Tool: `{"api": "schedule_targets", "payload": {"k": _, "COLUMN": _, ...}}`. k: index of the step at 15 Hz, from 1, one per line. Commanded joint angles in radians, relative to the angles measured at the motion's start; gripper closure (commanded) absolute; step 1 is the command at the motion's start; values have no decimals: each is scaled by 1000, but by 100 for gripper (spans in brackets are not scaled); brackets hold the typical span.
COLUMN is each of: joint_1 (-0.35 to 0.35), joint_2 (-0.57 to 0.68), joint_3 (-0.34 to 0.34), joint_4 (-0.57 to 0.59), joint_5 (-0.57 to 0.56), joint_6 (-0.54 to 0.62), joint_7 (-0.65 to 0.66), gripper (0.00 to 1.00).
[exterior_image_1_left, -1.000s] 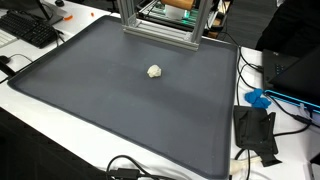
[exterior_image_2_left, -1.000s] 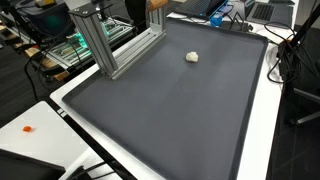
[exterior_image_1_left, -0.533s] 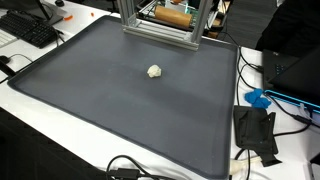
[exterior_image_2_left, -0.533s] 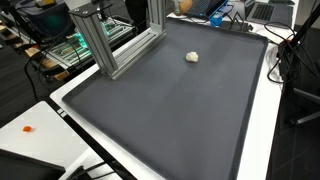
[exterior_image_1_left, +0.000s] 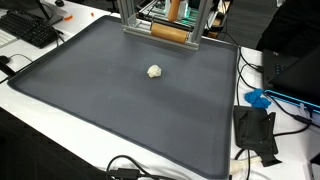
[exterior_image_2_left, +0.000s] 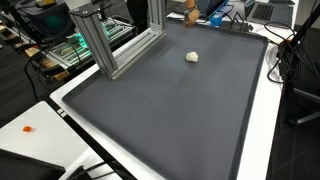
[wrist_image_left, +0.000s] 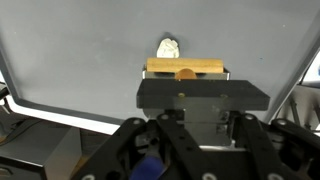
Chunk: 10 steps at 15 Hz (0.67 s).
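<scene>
My gripper (wrist_image_left: 186, 100) fills the lower half of the wrist view and is shut on a wooden tool (wrist_image_left: 185, 68) with a tan crossbar at its tip. The crossbar shows in an exterior view (exterior_image_1_left: 168, 31) at the far edge of the dark mat (exterior_image_1_left: 100, 100), just in front of the aluminium frame (exterior_image_1_left: 126, 15). Only a tan piece of the tool (exterior_image_2_left: 188, 12) shows at the top of the other exterior view. A small white crumpled lump lies on the mat in both exterior views (exterior_image_1_left: 154, 71) (exterior_image_2_left: 192, 57). In the wrist view the lump (wrist_image_left: 168, 47) is just beyond the crossbar, apart from it.
The aluminium frame (exterior_image_2_left: 100, 45) stands on the mat's far side. A keyboard (exterior_image_1_left: 35, 30) lies off one corner. A blue item (exterior_image_1_left: 258, 98), a black device (exterior_image_1_left: 255, 130) and cables lie on the white table beside the mat (exterior_image_2_left: 180, 110).
The wooden tool has come down into view at the mat's far edge, from the top border to just in front of the frame. The white lump has not moved.
</scene>
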Motion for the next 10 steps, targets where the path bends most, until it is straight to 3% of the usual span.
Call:
{"api": "schedule_targets", "payload": {"k": 1, "joint_1": 8, "joint_2": 11, "joint_3": -12, "joint_4": -4, "joint_5": 2, "joint_6": 13, "joint_7": 1, "gripper": 78}}
{"api": "schedule_targets", "payload": {"k": 10, "joint_1": -14, "joint_2": 167, "joint_3": -57, "joint_4": -5, "joint_5": 8, "joint_6": 160, "joint_7": 56, "gripper": 78}}
